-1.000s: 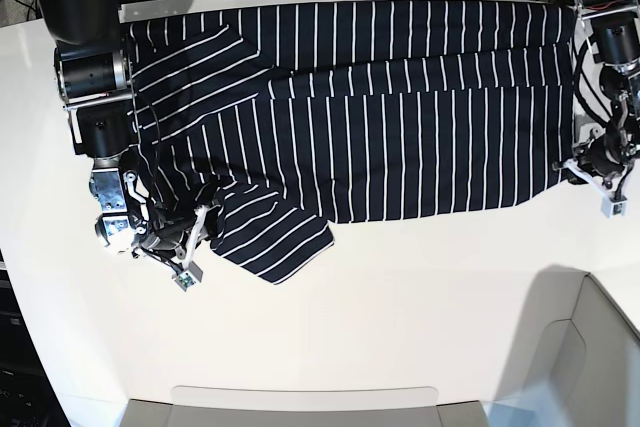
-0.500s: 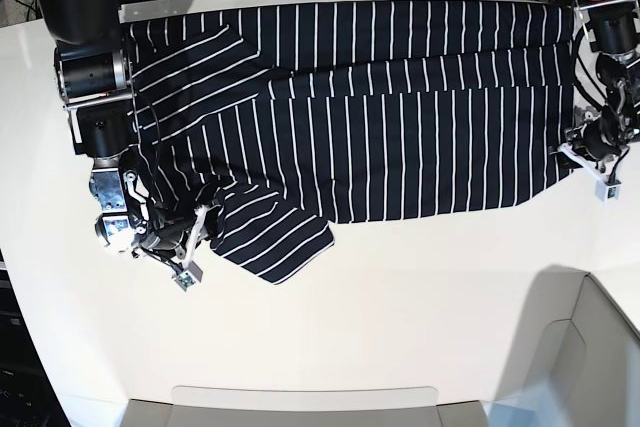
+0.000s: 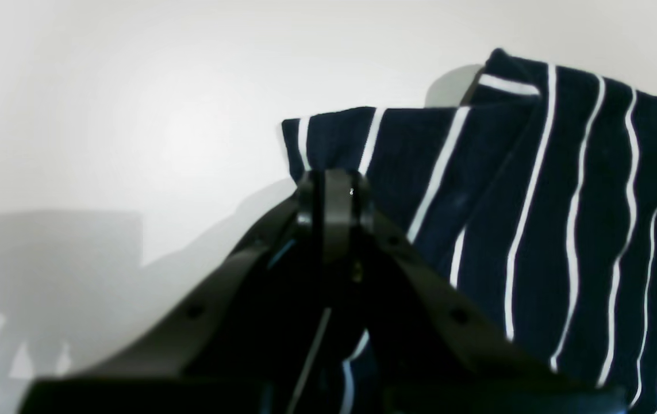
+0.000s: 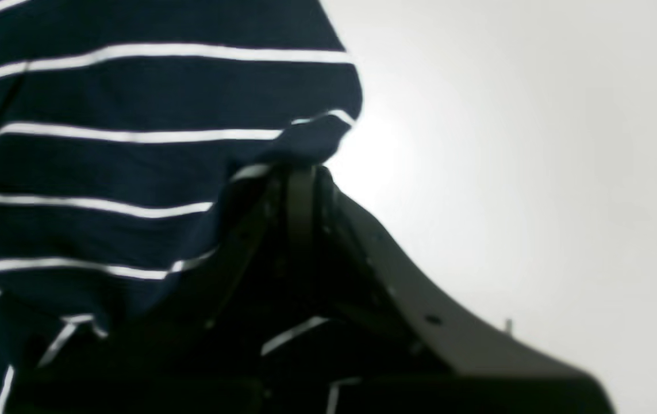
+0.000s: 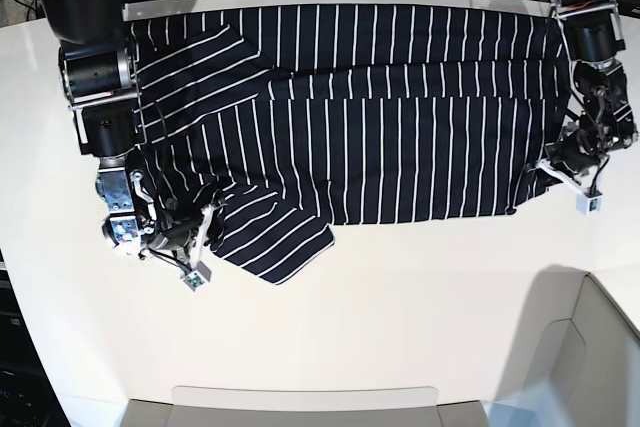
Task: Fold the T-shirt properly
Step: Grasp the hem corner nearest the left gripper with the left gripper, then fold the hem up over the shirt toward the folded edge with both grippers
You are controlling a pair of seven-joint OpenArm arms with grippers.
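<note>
Nearest you, the T-shirt point(image 5: 270, 237) has a loose flap poking out, probably a sleeve, blunt-ended, lying at a slant on the pale work surface point(image 5: 380, 327). Just behind it, your left gripper point(image 4: 307, 172) has its jaws closed on the shirt, edge fabric bunched into a ridge at the tips. Across on the other side, your right gripper point(image 3: 337, 175) is closed too, gripping a bit of cloth near the hem corner, with folds gathered around the fingers. Depth of both pinches: can't tell.

Step in hand looks like taking both near corners for a fold. Check both grips with a small lift first. Then raise both arms evenly, keep light tension between them, carry the edge away from you, lower it flat. Don't yank; thin cloth could slip or skew. That flap may drag under, so watch it and tuck it after.

Material: soft, limp, matte knit, near-black navy, thin white stripes. They run straight mid-body, handy for alignment, and bend at the creases. Farther back, layers overlap in a wide band, wrinkled diagonally toward your left arm.
</note>
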